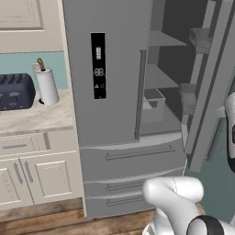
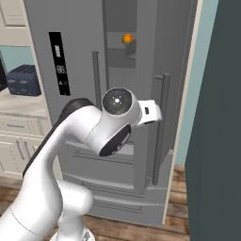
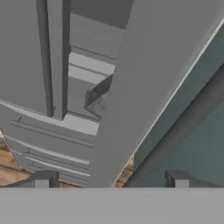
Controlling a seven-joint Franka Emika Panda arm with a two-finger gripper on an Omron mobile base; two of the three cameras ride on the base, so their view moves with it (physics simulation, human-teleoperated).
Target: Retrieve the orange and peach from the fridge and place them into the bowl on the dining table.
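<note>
Standing wide apart at bottom of hand view, gripper (image 3: 111, 179) jaws empty; open fridge (image 3: 118, 87) door edge above between them; orange (image 2: 127, 38) upper centre of right base view on shelf

We logged the left base view looking forward and down at the fridge (image 1: 110, 92) from its left, close, the kitchen counter (image 1: 32, 117) at frame left. The right base view faced the same fridge (image 2: 70, 56) from the right, over the arm (image 2: 84, 136). Both shared the display panel and the open right compartment. The hand view sat close, tilted, beside the open door (image 3: 127, 87).
</note>
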